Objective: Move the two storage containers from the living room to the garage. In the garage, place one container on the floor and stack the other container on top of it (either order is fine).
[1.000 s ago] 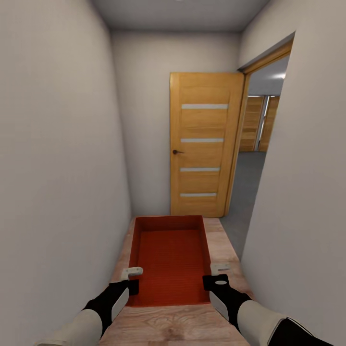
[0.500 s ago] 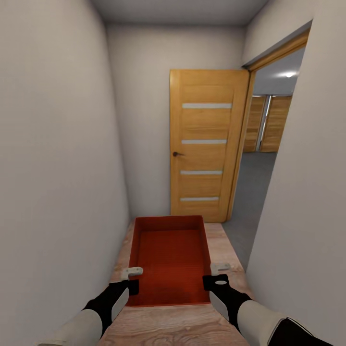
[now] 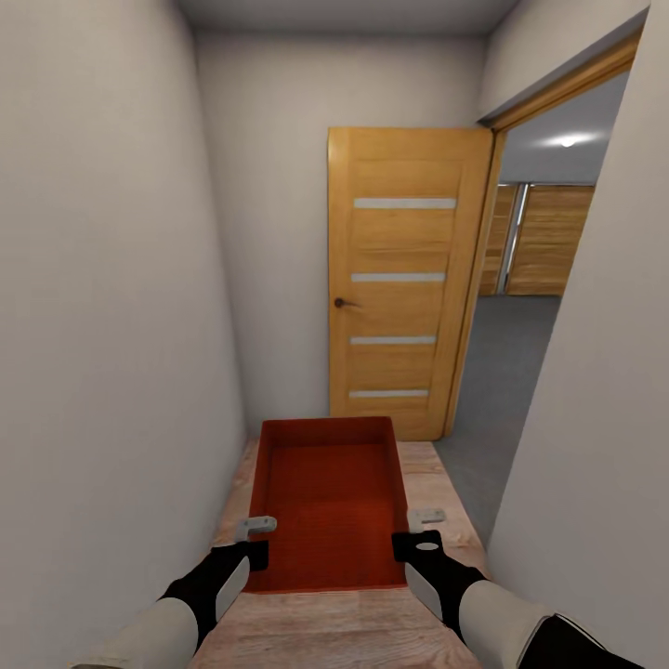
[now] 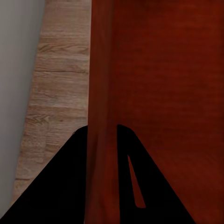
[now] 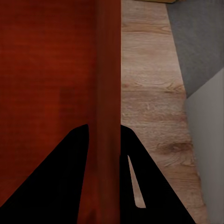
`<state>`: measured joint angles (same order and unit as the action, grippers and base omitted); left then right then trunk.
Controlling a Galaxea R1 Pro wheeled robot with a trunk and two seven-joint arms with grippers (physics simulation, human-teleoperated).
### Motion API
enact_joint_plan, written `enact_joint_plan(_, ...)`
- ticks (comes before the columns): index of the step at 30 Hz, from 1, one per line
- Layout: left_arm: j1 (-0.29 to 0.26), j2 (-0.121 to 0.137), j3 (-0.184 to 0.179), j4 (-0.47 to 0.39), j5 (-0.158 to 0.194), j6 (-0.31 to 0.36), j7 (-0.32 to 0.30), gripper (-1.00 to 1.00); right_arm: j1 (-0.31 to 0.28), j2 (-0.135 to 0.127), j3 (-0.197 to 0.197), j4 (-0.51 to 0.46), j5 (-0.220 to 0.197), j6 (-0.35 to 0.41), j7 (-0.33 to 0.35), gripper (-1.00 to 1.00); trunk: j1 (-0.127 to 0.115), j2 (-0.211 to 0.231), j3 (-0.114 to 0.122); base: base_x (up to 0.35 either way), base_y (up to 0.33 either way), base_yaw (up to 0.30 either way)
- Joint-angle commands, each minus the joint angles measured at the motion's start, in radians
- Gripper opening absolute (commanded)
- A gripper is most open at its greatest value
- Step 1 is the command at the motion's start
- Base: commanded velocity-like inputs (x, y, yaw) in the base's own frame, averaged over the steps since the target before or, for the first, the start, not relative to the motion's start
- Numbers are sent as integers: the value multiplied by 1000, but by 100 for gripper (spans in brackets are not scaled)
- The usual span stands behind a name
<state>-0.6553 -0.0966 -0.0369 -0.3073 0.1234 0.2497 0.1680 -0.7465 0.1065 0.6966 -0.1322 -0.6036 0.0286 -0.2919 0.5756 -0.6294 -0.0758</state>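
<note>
left gripper (image 3: 253,541) and right gripper (image 3: 427,531) clamped on side walls of bin (image 3: 327,502), carried at 12 o'clock | door (image 3: 401,279) closer, doorway at 2 o'clock wider than before | garage floor (image 3: 502,372) near; turn right next

Storage container (image 3: 330,502): near wall's outer face and underside hidden. Beyond the grippers, the open door (image 3: 401,279) hides the wall behind; garage (image 3: 520,307) interior cut off by the doorway.
</note>
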Motion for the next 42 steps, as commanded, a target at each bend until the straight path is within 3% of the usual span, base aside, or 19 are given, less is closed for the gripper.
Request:
enact_joint_plan(1,-1,1,19,-6,-11,-15,9,-100,-1,-1,-8,16,-21,2,-1,-100,1,-2,-2,323,0,0)
enact_joint_plan(42,-1,1,19,-6,-13,-15,10,-100,-1,-1,-8,16,-21,2,-1,-100,1,-2,-2,323,0,0)
